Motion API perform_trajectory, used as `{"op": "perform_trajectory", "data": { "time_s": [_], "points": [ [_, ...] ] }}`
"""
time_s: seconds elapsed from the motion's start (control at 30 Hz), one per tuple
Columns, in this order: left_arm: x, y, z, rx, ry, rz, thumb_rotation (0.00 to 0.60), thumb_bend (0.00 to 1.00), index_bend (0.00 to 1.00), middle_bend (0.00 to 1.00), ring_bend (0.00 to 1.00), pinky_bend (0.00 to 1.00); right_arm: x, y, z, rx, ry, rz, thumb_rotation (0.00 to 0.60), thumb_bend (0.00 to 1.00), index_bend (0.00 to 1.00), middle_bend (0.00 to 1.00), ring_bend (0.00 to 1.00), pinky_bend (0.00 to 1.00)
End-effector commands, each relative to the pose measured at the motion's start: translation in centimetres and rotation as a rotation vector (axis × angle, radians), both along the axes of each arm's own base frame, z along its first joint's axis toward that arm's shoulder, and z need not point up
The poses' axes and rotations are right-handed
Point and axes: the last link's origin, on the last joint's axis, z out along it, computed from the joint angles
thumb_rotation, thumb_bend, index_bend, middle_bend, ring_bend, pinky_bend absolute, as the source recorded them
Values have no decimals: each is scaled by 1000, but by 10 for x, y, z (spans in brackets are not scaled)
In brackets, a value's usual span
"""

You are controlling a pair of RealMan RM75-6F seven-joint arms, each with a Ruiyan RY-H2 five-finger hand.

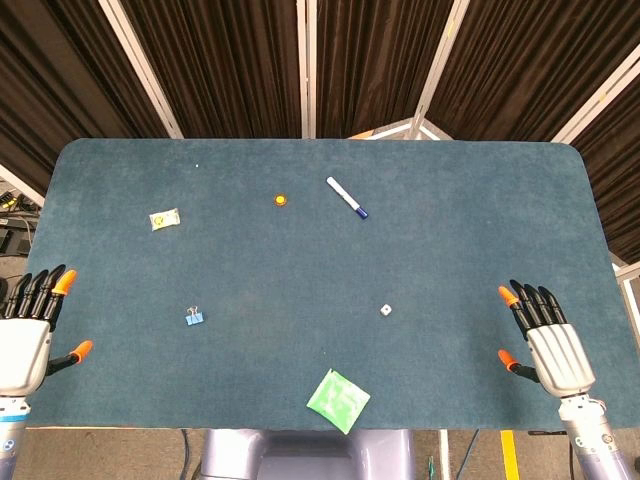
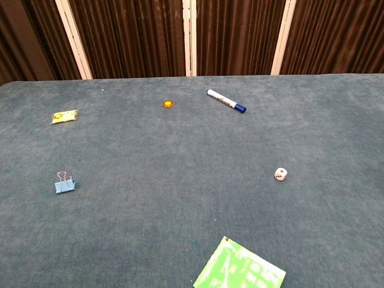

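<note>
My left hand (image 1: 28,335) hovers at the table's near left edge, fingers spread and holding nothing; the blue binder clip (image 1: 195,317) (image 2: 64,184) is the nearest thing to it. My right hand (image 1: 548,342) is at the near right edge, likewise open and empty, with the small white die (image 1: 385,310) (image 2: 280,174) some way to its left. A green packet (image 1: 338,401) (image 2: 240,269) lies at the front middle. Neither hand shows in the chest view.
A white marker with a blue cap (image 1: 347,197) (image 2: 226,101) lies at the far middle, a small orange disc (image 1: 281,200) (image 2: 168,104) to its left, a yellow sachet (image 1: 164,219) (image 2: 64,116) at far left. Blue-grey felt table (image 1: 460,240); dark curtains behind.
</note>
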Motion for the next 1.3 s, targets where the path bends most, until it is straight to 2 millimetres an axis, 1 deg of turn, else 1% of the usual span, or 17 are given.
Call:
{"op": "perform_trajectory", "data": {
  "time_s": [0.03,0.3,0.37,0.43,0.53,0.6,0.73,0.83,0.93,1.1,1.27,1.3],
  "points": [
    [-1,0,0,-2,2,3,600,0,0,0,0,0,-1,-1,-1,3,4,-4,600,156,0,0,0,0],
    [-1,-1,1,5,-2,3,600,0,0,0,0,0,3,-3,-3,5,-3,13,600,155,0,0,0,0],
    [-2,0,2,5,-3,5,600,0,0,0,0,0,6,-6,-3,7,-17,20,600,155,32,0,0,0],
    [-2,0,2,7,-4,7,600,0,0,0,0,0,9,-9,-4,10,-38,21,600,155,108,0,0,0],
    [-2,1,4,12,-7,6,600,0,0,0,0,0,20,-18,-10,47,-96,20,600,154,168,0,0,0],
    [-3,2,4,11,-8,7,600,0,0,0,0,0,29,-24,-15,71,-105,31,600,153,194,0,0,0],
    [-4,3,3,7,-7,11,600,0,0,0,0,0,58,-43,-31,115,-82,75,600,153,246,21,0,0],
    [-4,3,4,10,-13,11,600,0,0,0,0,0,80,-59,-48,158,-55,102,600,153,258,40,0,0],
    [-6,3,4,4,-13,14,600,0,0,0,0,0,95,-75,-65,199,-27,100,600,154,274,58,0,0],
    [-9,5,3,-3,-17,26,600,0,0,0,0,0,110,-95,-92,261,29,101,600,158,316,88,0,0],
    [-12,6,4,-2,-23,35,600,0,0,0,0,0,115,-108,-111,295,59,82,600,157,337,103,0,0],
    [-13,7,4,-5,-22,40,600,0,0,0,0,0,117,-111,-118,312,58,75,600,156,345,109,0,0]
  ]
}}
